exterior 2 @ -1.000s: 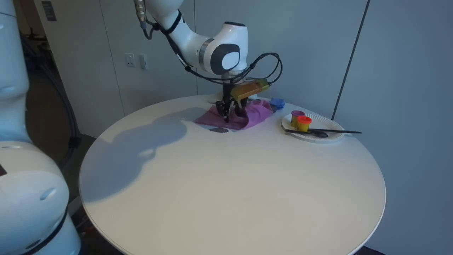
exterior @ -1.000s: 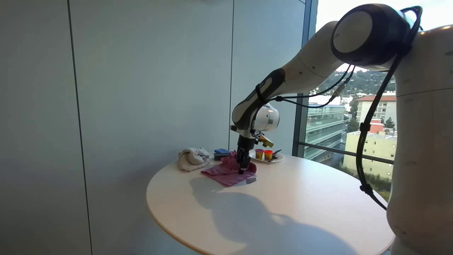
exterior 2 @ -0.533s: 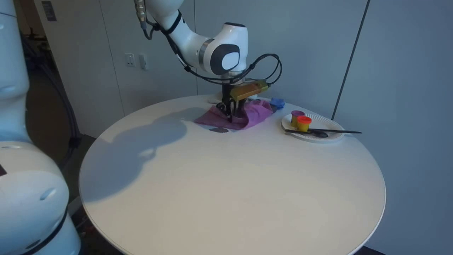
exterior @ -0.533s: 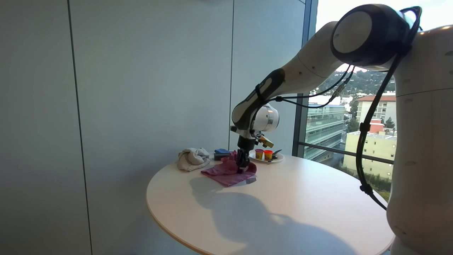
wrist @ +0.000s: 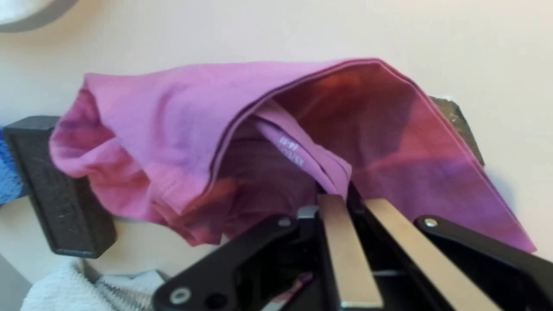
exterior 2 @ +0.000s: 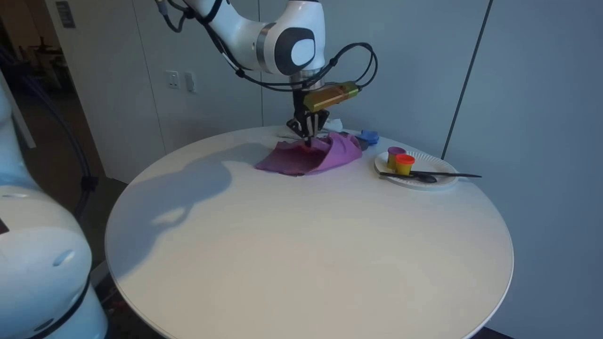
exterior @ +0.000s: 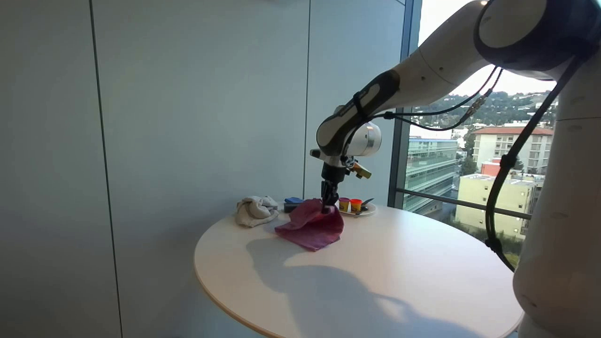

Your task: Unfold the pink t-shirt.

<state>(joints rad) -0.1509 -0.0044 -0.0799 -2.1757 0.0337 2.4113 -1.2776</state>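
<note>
The pink t-shirt (exterior: 313, 236) lies crumpled on the round table, part of it lifted in a tent shape, in both exterior views. My gripper (exterior 2: 308, 141) points downward just over it, its fingers closed together on fabric. From the wrist, a narrow fold bearing small white print on the pink t-shirt (wrist: 181, 101) runs up into the gripper (wrist: 341, 196). An upper layer arches over a shadowed hollow, and the far right part spreads out in a corner. The very tips of the fingers are partly hidden by cloth.
Beside the shirt sit a dark block (wrist: 65, 190), a blue item (wrist: 8, 175) and a beige-grey cloth (exterior: 256, 211). A paper plate (exterior 2: 443, 165) carries two small tubs and black cutlery. Part of a dark flat piece (wrist: 459, 125) peeks from under the shirt. A wall stands behind the table.
The jaws have come together on the shirt. Since half a second ago the gripper has risen, drawing the pinched fabric up, and the shirt's near edge has shifted over the dark flat piece.
</note>
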